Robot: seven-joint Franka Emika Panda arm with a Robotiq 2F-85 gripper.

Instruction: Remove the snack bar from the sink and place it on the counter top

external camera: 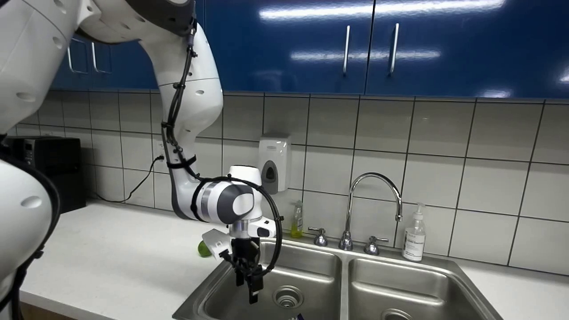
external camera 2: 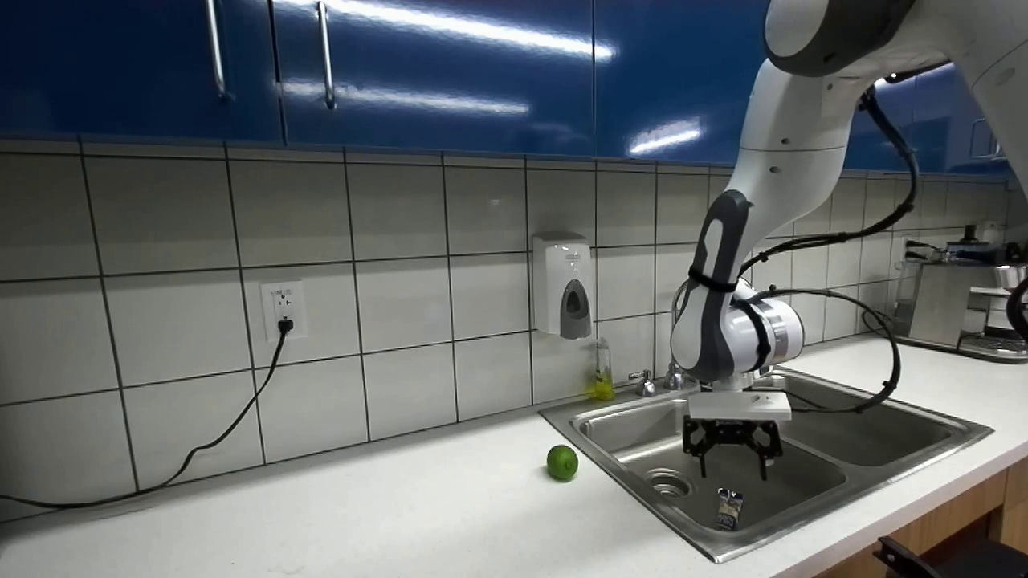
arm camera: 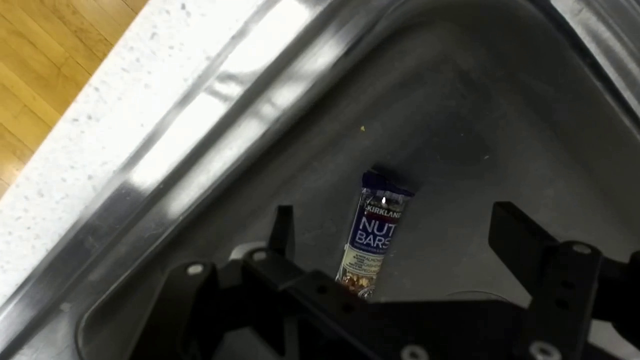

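While end effector gapes, sink holds bar

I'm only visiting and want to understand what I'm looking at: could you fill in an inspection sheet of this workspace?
Surface: pale, flat counter top around a double-basin metal sink.
Job's things: snack bar in a wrapper reading Nut Bars, lying in the sink.
Clutter: green fruit on the counter top beside the sink; tiny yellow speck inside the sink.
Gripper: open, holding nothing, hanging over the sink.
Cables: black cable strapped along the arm; power cord plugged into the wall outlet.
Surroundings: tiled wall, blue cabinets, wall dispenser; faucet, yellow bottle and pump bottle along the sink's back edge.
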